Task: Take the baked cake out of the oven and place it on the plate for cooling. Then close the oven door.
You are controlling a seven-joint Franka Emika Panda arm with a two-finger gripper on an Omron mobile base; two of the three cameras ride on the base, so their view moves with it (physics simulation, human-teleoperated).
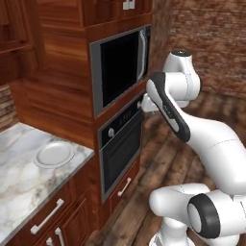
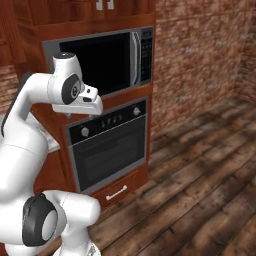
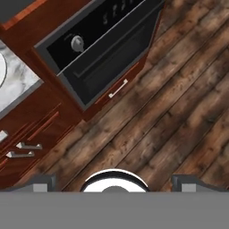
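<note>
writing: none legible | gripper (image 3: pixel 114 182) spread, empty | oven door (image 3: pixel 105 67) shut at 12 o'clock | plate (image 1: pixel 54 154) bare, counter edge near

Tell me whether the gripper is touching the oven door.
Apart. In the hand view the open gripper hangs over bare wooden floor, with the closed oven door well away from its fingertips.

plate (image 1: pixel 54 154) on counter (image 1: pixel 19 187) left of oven (image 1: pixel 120 146)

My white arm (image 1: pixel 211 139) faces the black, grey-framed oven (image 2: pixel 107 147); white-grey plate (image 1: pixel 54 154) on veined marble counter (image 1: pixel 19 187); brown plank floor (image 2: pixel 200 185).
</note>
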